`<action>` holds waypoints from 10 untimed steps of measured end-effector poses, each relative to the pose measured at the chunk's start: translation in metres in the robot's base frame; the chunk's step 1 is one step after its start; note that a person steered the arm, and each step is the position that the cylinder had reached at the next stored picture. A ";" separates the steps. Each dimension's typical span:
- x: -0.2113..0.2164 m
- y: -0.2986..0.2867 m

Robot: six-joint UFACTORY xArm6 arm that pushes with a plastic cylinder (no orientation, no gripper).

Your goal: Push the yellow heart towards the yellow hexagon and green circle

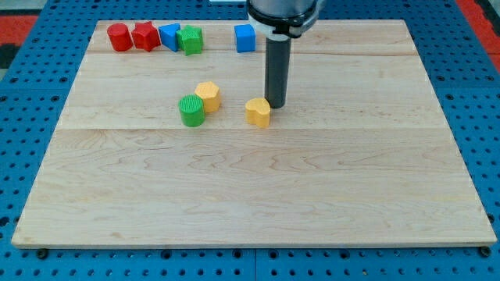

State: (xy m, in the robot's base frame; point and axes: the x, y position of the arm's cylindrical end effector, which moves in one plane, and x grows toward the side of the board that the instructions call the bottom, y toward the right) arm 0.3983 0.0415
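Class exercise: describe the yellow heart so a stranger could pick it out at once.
Start at the wooden board and find the dark rod near its middle. The yellow heart sits just to the view's left of my tip. Unlike the yellow hexagon, it stands alone, not beside the green circle.

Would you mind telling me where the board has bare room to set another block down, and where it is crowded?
Free: everything below the green circle, yellow hexagon and yellow heart, plus the view's right side beyond my tip. Crowded: the top-left edge, where the red cylinder, red star, blue block and green block line up, with another blue cube near.
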 end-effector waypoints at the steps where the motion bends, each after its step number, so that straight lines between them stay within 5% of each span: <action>1: 0.014 0.004; 5: 0.020 -0.060; 10: -0.060 -0.053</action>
State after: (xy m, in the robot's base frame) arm 0.3384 -0.0118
